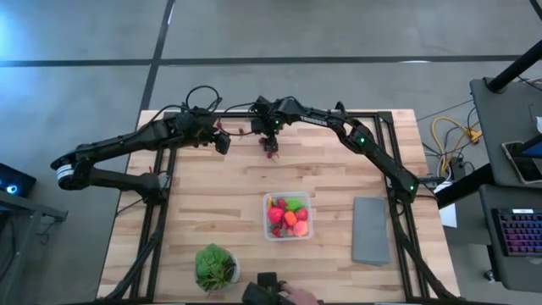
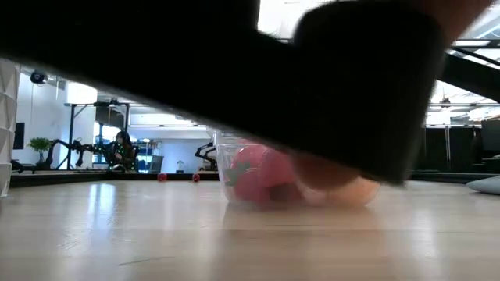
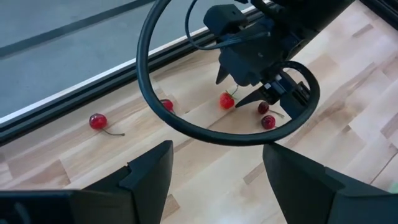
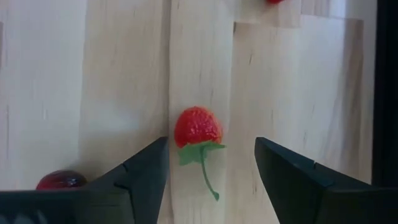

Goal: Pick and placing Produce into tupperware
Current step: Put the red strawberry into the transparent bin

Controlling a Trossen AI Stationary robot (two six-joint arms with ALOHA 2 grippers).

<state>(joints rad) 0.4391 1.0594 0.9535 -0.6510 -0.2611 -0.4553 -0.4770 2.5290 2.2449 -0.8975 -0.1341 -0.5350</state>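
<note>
- at the table's far edge my right gripper (image 4: 211, 163) hangs open over a strawberry (image 4: 198, 127); closing off-centre could flick it away
- left gripper (image 3: 217, 163) open nearby; arms could collide
- tupperware (image 1: 287, 216) sits mid-table, well apart

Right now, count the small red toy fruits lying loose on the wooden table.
5: one red toy cherry near the table's edge, one behind a black cable, a red toy strawberry under the right gripper, two cherries beside it. More may be hidden.

I see bare tabletop (image 1: 220, 195) between far-edge cherries and tupperware (image 1: 288, 216), free passage. Right hand (image 4: 210, 163) fingers straddle strawberry (image 4: 198, 127), nothing between. Left hand (image 1: 222, 141) close beside; black cable loop (image 3: 186, 118) crosses its approach.
</note>
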